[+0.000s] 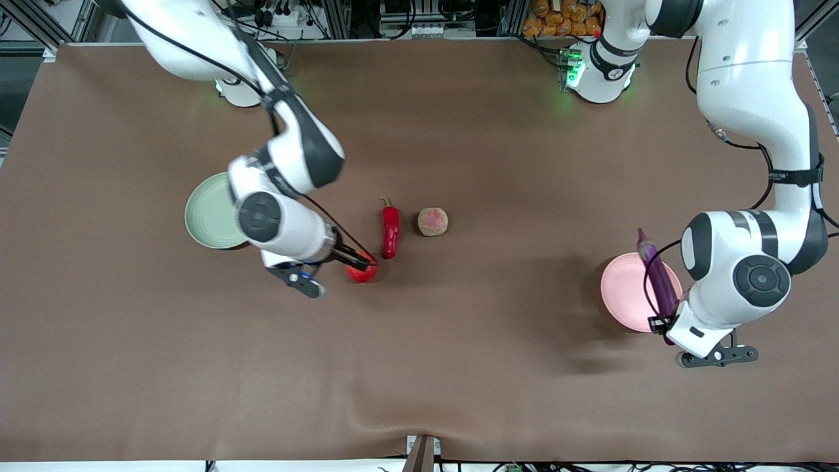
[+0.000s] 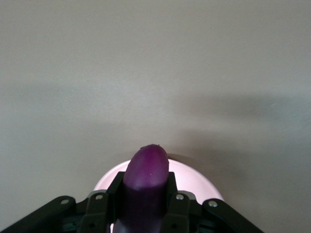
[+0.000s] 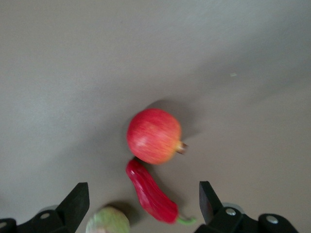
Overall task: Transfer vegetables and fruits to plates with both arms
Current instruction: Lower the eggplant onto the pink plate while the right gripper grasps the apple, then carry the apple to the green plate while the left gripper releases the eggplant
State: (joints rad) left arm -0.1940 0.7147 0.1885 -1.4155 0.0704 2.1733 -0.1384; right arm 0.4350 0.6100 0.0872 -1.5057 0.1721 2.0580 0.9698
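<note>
Over pink plate: left claw gripping eggplant.

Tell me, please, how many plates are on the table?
2. The green plate lies toward the right arm's end, partly under that arm. The pink plate lies toward the left arm's end, under the eggplant that the left gripper holds.

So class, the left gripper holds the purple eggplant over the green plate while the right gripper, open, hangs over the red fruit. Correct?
Not quite. In the front view the left gripper holds the eggplant over the pink plate, not the green one. The rest stands: the open right gripper hangs over the red fruit.
</note>
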